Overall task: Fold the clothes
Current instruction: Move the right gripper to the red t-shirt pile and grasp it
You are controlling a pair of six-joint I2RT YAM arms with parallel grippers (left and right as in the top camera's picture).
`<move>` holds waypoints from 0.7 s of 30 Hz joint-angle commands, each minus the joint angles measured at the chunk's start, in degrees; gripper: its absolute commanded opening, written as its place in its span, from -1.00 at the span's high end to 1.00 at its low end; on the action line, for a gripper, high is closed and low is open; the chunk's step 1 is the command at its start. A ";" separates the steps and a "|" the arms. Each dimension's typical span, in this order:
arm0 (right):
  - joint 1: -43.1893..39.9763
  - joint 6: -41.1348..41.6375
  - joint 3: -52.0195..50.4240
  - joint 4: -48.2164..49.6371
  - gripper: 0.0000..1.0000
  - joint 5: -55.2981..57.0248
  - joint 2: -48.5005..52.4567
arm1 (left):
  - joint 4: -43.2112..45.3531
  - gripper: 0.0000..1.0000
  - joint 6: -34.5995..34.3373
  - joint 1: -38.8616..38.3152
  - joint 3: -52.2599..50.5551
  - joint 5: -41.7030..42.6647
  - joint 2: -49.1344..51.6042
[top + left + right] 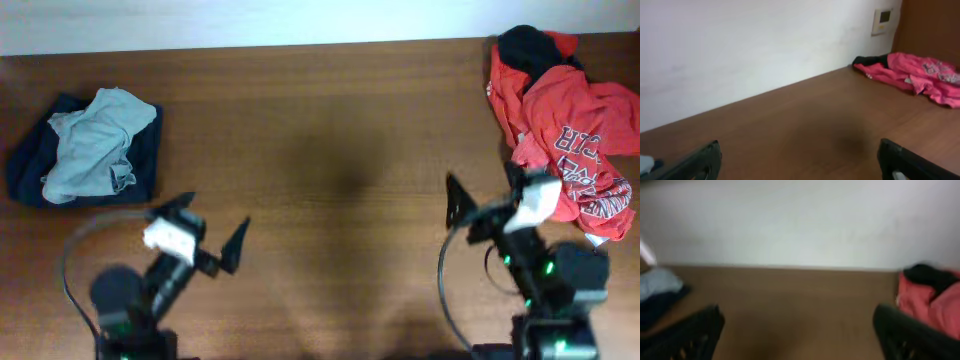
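1. Left end effector (pixel 212 228) and right end effector (pixel 488 192) are both hanging apart, empty, near the counter's (pixel 330 130) front edge.
2. Red shirt (pixel 565 130) is lying crumpled in the far right corner, probably awaiting a pinch from the right arm.

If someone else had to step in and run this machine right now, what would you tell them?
Left gripper: open, empty, over bare table.
Right gripper: open, empty, beside the red shirt.
The red shirt and a black garment lie crumpled at the far right; a pale grey garment sits on a navy garment at the left.
Done: the navy and pale grey garments are folded.
To do: the red shirt and the black garment.
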 commanded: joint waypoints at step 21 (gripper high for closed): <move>-1.66 -2.29 45.81 -31.32 -0.97 -2.84 41.92 | -30.64 -0.98 -0.55 -5.73 48.24 8.48 52.92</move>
